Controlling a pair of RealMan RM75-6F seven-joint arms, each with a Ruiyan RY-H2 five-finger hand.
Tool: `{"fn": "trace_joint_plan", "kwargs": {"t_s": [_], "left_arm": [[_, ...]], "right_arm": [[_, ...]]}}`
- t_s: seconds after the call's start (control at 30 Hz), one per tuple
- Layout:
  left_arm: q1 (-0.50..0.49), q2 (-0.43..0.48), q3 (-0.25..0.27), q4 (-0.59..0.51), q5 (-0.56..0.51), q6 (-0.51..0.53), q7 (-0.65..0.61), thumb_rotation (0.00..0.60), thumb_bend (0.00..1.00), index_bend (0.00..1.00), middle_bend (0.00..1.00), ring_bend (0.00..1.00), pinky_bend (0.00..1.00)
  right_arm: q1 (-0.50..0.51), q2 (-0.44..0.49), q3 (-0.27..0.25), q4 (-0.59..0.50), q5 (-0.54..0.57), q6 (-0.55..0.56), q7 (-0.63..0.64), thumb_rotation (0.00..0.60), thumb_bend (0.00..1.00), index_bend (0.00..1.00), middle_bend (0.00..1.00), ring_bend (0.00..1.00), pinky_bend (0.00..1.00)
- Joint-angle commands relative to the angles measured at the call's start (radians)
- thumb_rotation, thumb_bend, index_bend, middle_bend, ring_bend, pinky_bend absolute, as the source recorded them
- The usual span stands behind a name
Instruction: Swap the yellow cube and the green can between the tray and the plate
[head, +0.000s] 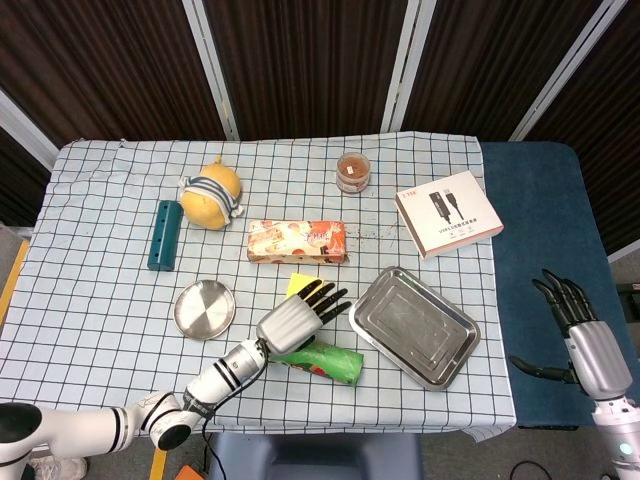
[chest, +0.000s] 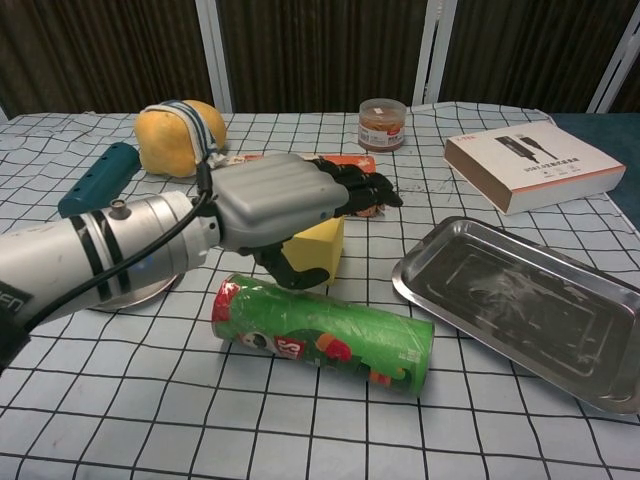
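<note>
The yellow cube (head: 299, 285) stands on the cloth between the plate and the tray, largely covered in the head view. My left hand (head: 297, 318) hovers over it with fingers stretched out flat above its top; in the chest view the left hand (chest: 285, 200) has its thumb hanging in front of the yellow cube (chest: 318, 250), gripping nothing. The green can (head: 322, 360) lies on its side just in front of the cube, free of the hand, also seen as the green can (chest: 325, 335). The round plate (head: 204, 309) and the steel tray (head: 414, 327) both hold nothing. My right hand (head: 580, 338) hangs open off the table's right side.
An orange snack box (head: 298, 241) lies right behind the cube. Further back are a yellow ball with a striped band (head: 212, 194), a teal bar (head: 162, 234), a brown jar (head: 352, 172) and a white box (head: 447, 212). The tray (chest: 520, 300) sits right of the can.
</note>
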Motion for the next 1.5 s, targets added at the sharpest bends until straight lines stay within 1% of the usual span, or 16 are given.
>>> {"fn": "trace_joint_plan", "kwargs": {"t_s": [0.03,0.2,0.43,0.7,1.03,1.13,1.2,1.27,1.3,1.33,1.37,1.4,1.5], "left_arm": [[-0.035,-0.019,-0.022,0.031,-0.036,-0.029,0.003,0.600,0.38,0.00,0.00,0.00,0.13],[-0.077,-0.046,-0.043,0.071,-0.080,-0.050,0.013,0.600,0.38,0.00,0.00,0.00,0.13],[-0.121,-0.080,-0.037,0.144,-0.150,-0.090,0.034,0.600,0.39,0.00,0.00,0.00,0.13],[-0.156,-0.096,-0.048,0.206,-0.236,-0.111,0.049,0.600,0.39,0.00,0.00,0.00,0.13],[-0.173,-0.103,-0.018,0.256,-0.342,-0.125,0.095,0.600,0.39,0.00,0.00,0.00,0.13],[-0.175,-0.106,-0.010,0.262,-0.362,-0.120,0.101,0.600,0.39,0.00,0.00,0.00,0.15],[-0.176,-0.107,-0.006,0.265,-0.371,-0.115,0.102,0.600,0.39,0.00,0.00,0.01,0.18],[-0.177,-0.109,0.000,0.269,-0.372,-0.105,0.100,0.600,0.38,0.00,0.00,0.04,0.24],[-0.177,-0.111,0.003,0.271,-0.369,-0.100,0.099,0.600,0.38,0.00,0.00,0.08,0.31],[-0.176,-0.115,0.007,0.277,-0.361,-0.087,0.100,0.600,0.39,0.00,0.02,0.13,0.39],[-0.176,-0.118,0.012,0.283,-0.353,-0.078,0.100,0.600,0.40,0.00,0.03,0.15,0.42],[-0.176,-0.121,0.016,0.287,-0.345,-0.072,0.098,0.600,0.41,0.00,0.08,0.21,0.49],[-0.174,-0.129,0.030,0.302,-0.322,-0.058,0.084,0.600,0.44,0.00,0.17,0.32,0.59]], "right_arm": [[0.003,0.001,-0.004,0.000,-0.004,-0.004,0.002,0.600,0.12,0.06,0.00,0.00,0.00],[0.008,0.006,-0.012,0.002,-0.016,-0.011,0.009,0.600,0.13,0.06,0.00,0.00,0.00],[0.012,0.011,-0.017,0.006,-0.021,-0.010,0.027,0.600,0.13,0.06,0.00,0.00,0.00],[0.014,0.013,-0.022,0.011,-0.028,-0.008,0.036,0.600,0.13,0.07,0.00,0.00,0.00],[0.017,0.013,-0.026,0.012,-0.029,-0.008,0.038,0.600,0.13,0.08,0.00,0.00,0.00],[0.019,0.012,-0.027,0.012,-0.029,-0.012,0.035,0.600,0.13,0.08,0.00,0.00,0.00],[0.020,0.012,-0.028,0.011,-0.029,-0.014,0.033,0.600,0.12,0.09,0.00,0.00,0.00],[0.021,0.013,-0.028,0.010,-0.028,-0.016,0.033,0.600,0.12,0.09,0.00,0.00,0.00],[0.021,0.012,-0.028,0.010,-0.028,-0.016,0.032,0.600,0.13,0.09,0.00,0.00,0.00],[0.021,0.012,-0.028,0.010,-0.028,-0.015,0.031,0.600,0.13,0.10,0.00,0.00,0.00],[0.021,0.012,-0.029,0.010,-0.028,-0.015,0.031,0.600,0.13,0.10,0.00,0.00,0.00],[0.021,0.012,-0.029,0.010,-0.028,-0.015,0.030,0.600,0.13,0.10,0.00,0.00,0.00],[0.022,0.011,-0.030,0.011,-0.029,-0.015,0.029,0.600,0.13,0.11,0.00,0.00,0.00]]}}
